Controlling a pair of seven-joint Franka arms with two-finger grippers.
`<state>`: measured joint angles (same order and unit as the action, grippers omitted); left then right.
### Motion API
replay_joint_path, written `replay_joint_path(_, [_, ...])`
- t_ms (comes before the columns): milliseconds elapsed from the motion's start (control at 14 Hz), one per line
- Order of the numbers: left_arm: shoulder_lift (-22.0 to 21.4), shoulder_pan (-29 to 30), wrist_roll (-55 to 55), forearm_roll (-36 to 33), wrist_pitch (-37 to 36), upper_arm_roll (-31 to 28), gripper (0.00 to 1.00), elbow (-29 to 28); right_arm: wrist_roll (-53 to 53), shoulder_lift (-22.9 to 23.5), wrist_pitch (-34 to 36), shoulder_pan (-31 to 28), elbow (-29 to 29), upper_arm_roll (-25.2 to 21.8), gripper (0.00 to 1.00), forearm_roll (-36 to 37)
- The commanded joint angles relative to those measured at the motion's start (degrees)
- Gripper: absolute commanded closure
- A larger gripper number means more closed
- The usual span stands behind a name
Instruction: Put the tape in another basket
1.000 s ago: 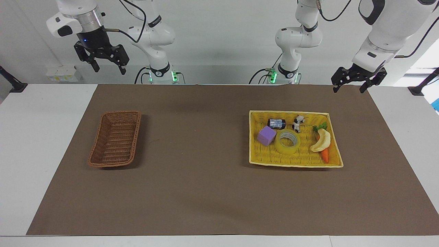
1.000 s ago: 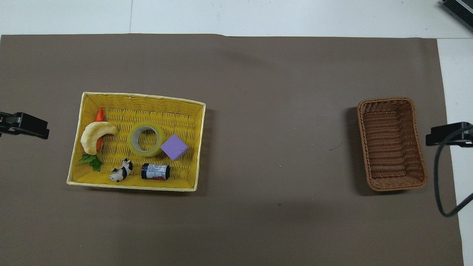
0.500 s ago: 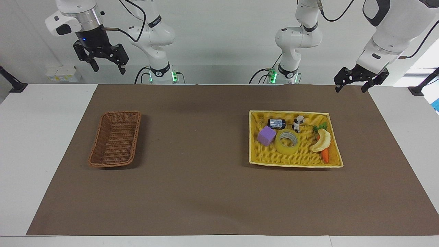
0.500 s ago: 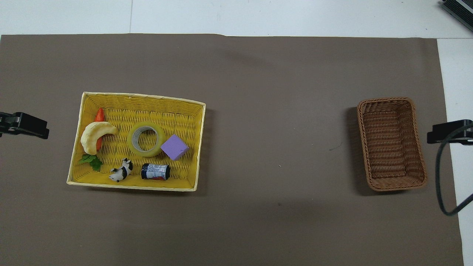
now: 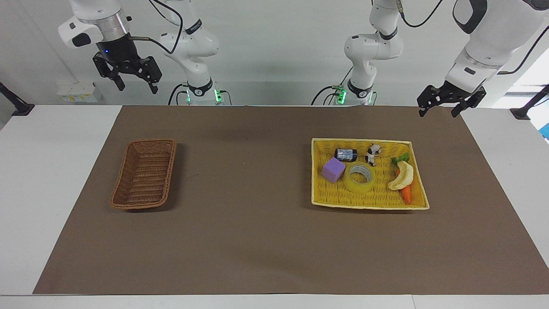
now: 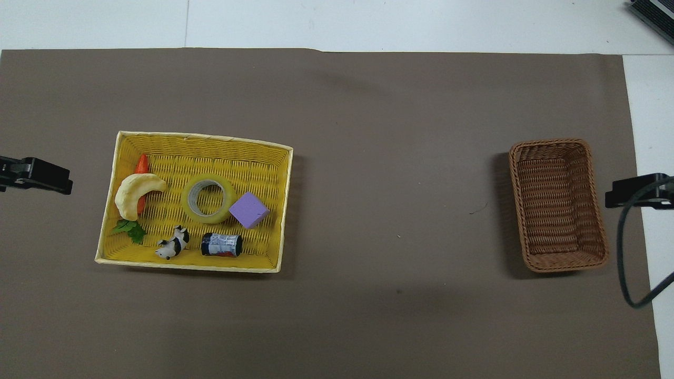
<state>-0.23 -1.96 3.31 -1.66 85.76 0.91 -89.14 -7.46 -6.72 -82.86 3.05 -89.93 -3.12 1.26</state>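
brown mat point(image 5: 257, 240) covers most of the white table point(image 5: 51, 171), filling the middle of the facing view. yellow tray point(image 5: 422, 189) sits at centre right of that frame, toward the left arm's end of the table, and holds several things. small wicker basket point(image 5: 122, 176) lies at centre left, toward the right arm's end, well apart from the tray.

right gripper point(image 5: 128, 81) hangs in the upper left of the frame, up in the air over the table's robot-side edge, its jaws spread apart and holding nothing. left gripper point(image 5: 441, 105) hangs in the upper right, over the mat's corner, jaws likewise spread and bare.

inside the tray, the tape point(image 5: 359, 177) lies flat near the middle, hole upward, just beside a purple cube point(image 5: 333, 170). a banana point(image 5: 403, 176) rests partly on a carrot point(image 5: 406, 194) at the tray's outer end. a small can point(image 5: 345, 154) lies on its side and a cow figure point(image 5: 373, 154) sits beside it, both nearer the robots than the tape.
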Motion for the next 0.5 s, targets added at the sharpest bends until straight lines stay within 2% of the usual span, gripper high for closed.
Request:
replay_joint_path(0, [-1.96,0.47,0.91,1.22,3.18,0.14,0.00,-3.23,1.13,-1.27,0.59,-0.77,-1.30,0.22,0.00,-1.09])
replay_joint_path(429, [-4.34,-0.15,0.91,1.30,7.57,0.23,0.00,-8.77,1.22,-1.27,0.59,-0.77,-1.30,0.22,0.00,-1.09])
